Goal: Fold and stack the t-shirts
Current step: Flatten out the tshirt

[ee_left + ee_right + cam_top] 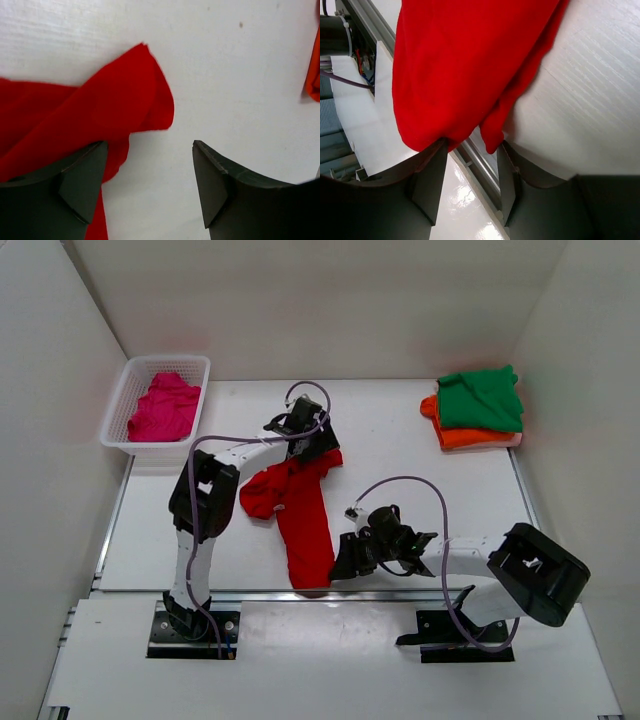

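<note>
A bright red t-shirt (300, 512) lies crumpled lengthwise in the middle of the table, its lower end at the front edge. My left gripper (312, 448) is open at the shirt's far end; in the left wrist view (149, 145) one finger lies over the red cloth (90, 115) and the gap is over bare table. My right gripper (340, 562) is open at the shirt's near end; in the right wrist view (472, 145) the red hem (465, 75) hangs at its fingertips. A green t-shirt (482, 397) lies folded on an orange one (468, 437). A magenta t-shirt (163, 410) lies in the basket.
The white lattice basket (120, 405) stands at the back left. The green and orange stack sits at the back right, and the orange cloth (315, 70) shows at the right edge of the left wrist view. The table's front edge with its metal rail (480, 165) runs under my right gripper.
</note>
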Motion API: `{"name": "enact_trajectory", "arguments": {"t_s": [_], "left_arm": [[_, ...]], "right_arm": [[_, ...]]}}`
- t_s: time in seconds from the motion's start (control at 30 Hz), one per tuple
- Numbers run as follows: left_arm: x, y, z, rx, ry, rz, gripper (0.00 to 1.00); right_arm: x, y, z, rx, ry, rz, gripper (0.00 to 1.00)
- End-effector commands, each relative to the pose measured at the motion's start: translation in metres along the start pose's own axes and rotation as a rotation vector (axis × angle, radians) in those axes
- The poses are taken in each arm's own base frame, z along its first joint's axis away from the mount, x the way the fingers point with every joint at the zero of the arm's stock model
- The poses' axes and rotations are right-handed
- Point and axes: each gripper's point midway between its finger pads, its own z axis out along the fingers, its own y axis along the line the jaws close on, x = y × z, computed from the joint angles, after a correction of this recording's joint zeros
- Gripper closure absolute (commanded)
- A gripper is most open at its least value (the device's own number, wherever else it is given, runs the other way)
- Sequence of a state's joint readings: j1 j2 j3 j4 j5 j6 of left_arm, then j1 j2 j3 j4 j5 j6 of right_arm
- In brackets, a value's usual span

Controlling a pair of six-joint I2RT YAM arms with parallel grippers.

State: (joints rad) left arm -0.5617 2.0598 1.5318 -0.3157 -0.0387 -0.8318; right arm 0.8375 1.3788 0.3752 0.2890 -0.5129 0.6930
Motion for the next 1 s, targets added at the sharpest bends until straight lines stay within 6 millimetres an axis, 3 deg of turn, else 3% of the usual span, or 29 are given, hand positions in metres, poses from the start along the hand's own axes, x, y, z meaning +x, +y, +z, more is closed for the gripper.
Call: {"name": "enact_trajectory", "arguments": {"t_s": [0.0, 0.13, 0.33, 0.37, 0.43, 0.6, 0.8, 0.87, 0.9, 0.97], "left_arm": [[-0.021, -0.001, 0.010, -0.065, -0.056, -0.005, 0.20], [-0.036, 0.002, 0.031, -0.084, -0.079, -0.033, 0.21], [-0.050, 0.023, 0.055, -0.141, -0.038, -0.054, 0.35], [-0.046, 0.029, 0.059, -0.137, -0.016, -0.064, 0.39], [-0.040, 0.037, 0.061, -0.115, 0.016, -0.079, 0.34], [-0.050, 0.043, 0.039, -0.063, -0.015, -0.127, 0.33], [-0.101, 0.039, 0.000, -0.040, -0.101, -0.084, 0.25], [-0.126, 0.035, -0.017, 0.073, -0.174, -0.098, 0.25], [-0.122, 0.034, -0.021, 0.105, -0.158, -0.107, 0.24], [-0.131, 0.040, -0.026, 0.119, -0.181, -0.119, 0.25]], "right_arm": [[-0.012, 0.008, 0.005, -0.013, -0.033, -0.027, 0.59], [-0.011, 0.005, 0.005, -0.008, -0.030, -0.017, 0.61], [-0.006, 0.001, 0.005, 0.000, -0.004, -0.016, 0.81], [-0.012, 0.002, 0.004, -0.005, -0.022, -0.019, 0.82], [-0.013, 0.001, 0.001, -0.002, -0.032, -0.024, 0.82], [-0.015, -0.003, -0.003, 0.004, -0.041, -0.021, 0.82], [-0.019, -0.004, -0.003, 0.013, -0.051, -0.035, 0.82], [-0.019, -0.003, -0.003, 0.008, -0.051, -0.037, 0.82], [-0.018, -0.006, -0.004, 0.014, -0.052, -0.028, 0.82], [-0.016, -0.006, -0.003, 0.013, -0.042, -0.030, 0.82]]}}
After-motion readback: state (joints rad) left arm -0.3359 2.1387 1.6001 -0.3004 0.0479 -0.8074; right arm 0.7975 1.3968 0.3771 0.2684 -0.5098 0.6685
